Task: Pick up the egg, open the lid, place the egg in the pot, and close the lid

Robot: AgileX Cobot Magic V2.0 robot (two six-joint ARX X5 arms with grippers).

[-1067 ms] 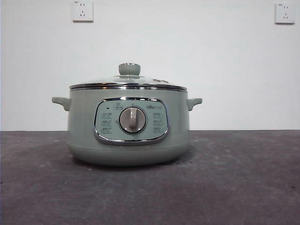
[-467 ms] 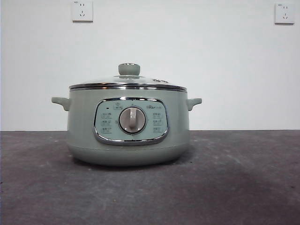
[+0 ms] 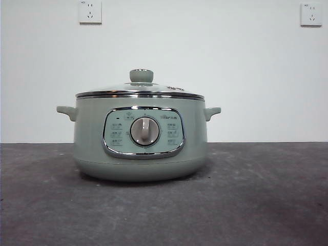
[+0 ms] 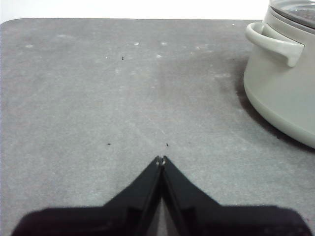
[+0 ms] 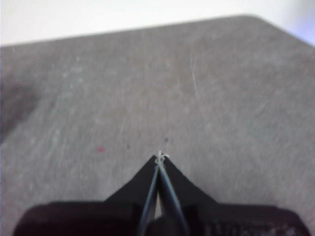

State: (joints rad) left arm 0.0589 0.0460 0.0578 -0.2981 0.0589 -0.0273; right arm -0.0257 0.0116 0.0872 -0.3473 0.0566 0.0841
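Lid (image 3: 139, 90) seated on pot (image 3: 92, 138); egg not visible. Left gripper (image 4: 161, 160) and right gripper (image 5: 160, 157) both clenched, empty, above bare table (image 3: 266, 195). Advised: locate egg, spread jaws before descending.

I work at a bare test bench, more lab than kitchen; a grey mat (image 3: 266, 195) covers my table. Behind stands a blank white wall (image 3: 205, 61); two power sockets (image 3: 90, 11) sit high on it

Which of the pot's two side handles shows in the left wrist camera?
The handle by the left gripper, on the pot; the other handle faces away, unseen there.
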